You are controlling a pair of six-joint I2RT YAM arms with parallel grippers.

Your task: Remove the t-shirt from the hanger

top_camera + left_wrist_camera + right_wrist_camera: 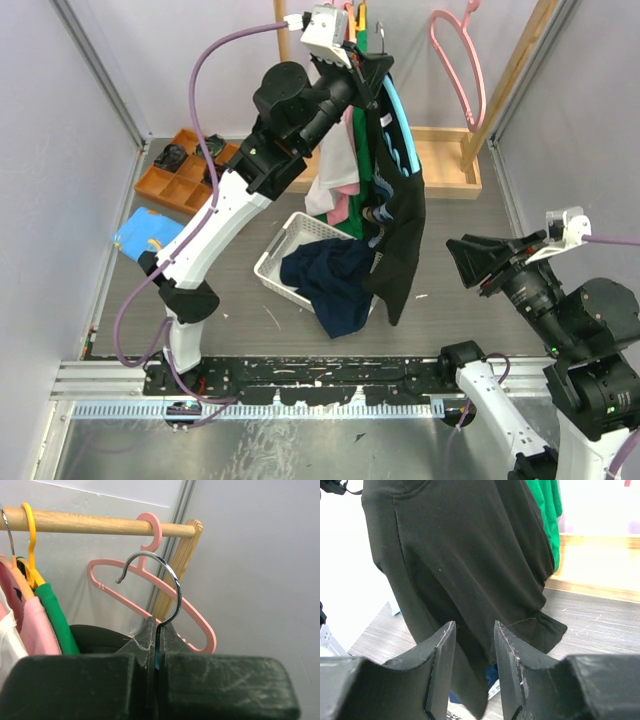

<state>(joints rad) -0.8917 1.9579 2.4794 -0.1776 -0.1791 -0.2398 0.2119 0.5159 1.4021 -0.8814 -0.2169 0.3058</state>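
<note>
Black t-shirt (405, 220) hangs with its long axis vertical, hem downward, beneath the left pincer (156, 639), which is clenched on its hanger hook (170, 573). The right pincer (475, 630) is released, facing the fabric.

limp black t-shirt (405, 235), full length down, on a chrome-hooked light-blue hanger (403, 125), high above the table

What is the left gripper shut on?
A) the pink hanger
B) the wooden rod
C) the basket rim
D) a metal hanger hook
D: in the left wrist view, the left gripper has its fingers pressed together on the stem of the metal hook.
</note>
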